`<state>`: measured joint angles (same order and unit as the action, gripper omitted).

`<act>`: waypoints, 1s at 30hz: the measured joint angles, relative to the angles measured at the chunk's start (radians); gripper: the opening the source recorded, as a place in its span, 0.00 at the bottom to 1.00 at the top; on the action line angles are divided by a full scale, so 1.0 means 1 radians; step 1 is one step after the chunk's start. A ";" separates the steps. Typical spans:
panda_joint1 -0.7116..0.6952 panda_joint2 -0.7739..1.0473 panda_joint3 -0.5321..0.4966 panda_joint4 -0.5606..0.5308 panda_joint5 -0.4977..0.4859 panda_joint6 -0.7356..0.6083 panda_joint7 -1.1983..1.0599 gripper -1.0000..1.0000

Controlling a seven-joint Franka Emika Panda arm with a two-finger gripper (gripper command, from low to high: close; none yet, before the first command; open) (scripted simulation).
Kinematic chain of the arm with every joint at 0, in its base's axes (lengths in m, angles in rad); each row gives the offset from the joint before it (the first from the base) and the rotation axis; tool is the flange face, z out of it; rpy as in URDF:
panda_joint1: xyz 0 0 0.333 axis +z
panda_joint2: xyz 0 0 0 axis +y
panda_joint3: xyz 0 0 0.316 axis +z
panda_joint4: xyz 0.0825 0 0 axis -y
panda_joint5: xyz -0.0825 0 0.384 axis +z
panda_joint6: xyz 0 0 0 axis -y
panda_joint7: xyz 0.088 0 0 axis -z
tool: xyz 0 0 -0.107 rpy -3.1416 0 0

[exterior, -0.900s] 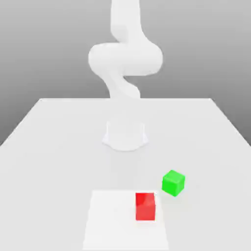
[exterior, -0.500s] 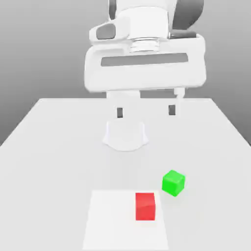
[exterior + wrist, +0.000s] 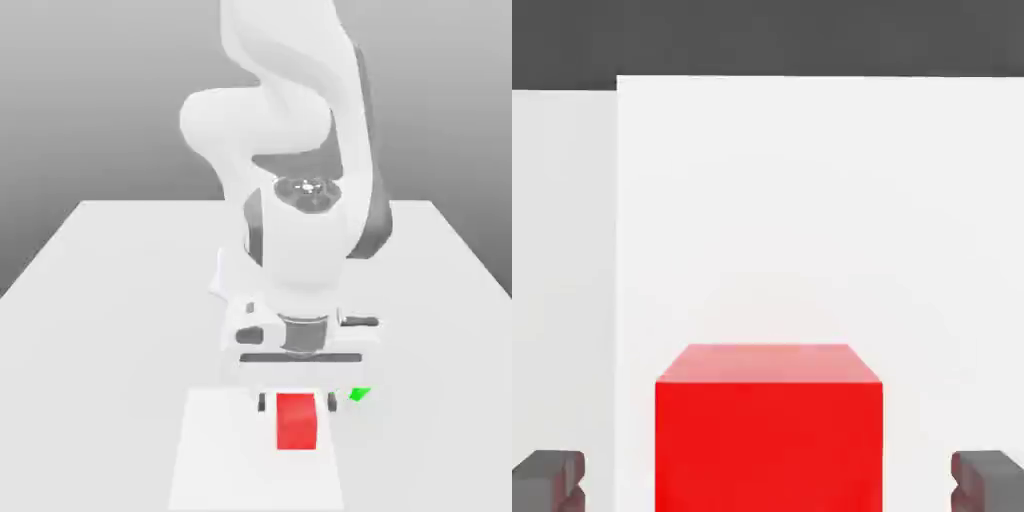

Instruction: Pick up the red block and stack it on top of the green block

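Reaching down over the white table [image 3: 110, 290], I hold my pincer [image 3: 296, 402] spread wide, one finger on each side of the red block [image 3: 297, 421] and neither touching it. Going from the exterior view's left to its right: bare table, then the paler square mat [image 3: 215, 450] near the front edge, then my nine o'clock finger [image 3: 262, 402], the red block, my three o'clock finger [image 3: 331, 402], and last a sliver of the green block [image 3: 359, 393].

The red block sits flat on the mat, toward the mat's three o'clock side, with my wrist and palm directly above it. The green block lies just beside it at about two o'clock, off the mat, mostly hidden behind my hand.

From the hand view, the red block [image 3: 768, 430] fills the middle, with a dark fingertip [image 3: 549, 480] well clear on one flank and the other fingertip [image 3: 988, 480] equally clear on the opposite flank. Pale mat [image 3: 812, 200] stretches beyond the block.
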<state>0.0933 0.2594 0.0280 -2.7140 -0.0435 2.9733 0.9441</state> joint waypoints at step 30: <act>0.258 -0.383 0.123 -0.266 0.092 -0.117 -0.338 0.00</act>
<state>0.3508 -0.1238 0.1507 -2.9795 0.0480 2.8561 0.6065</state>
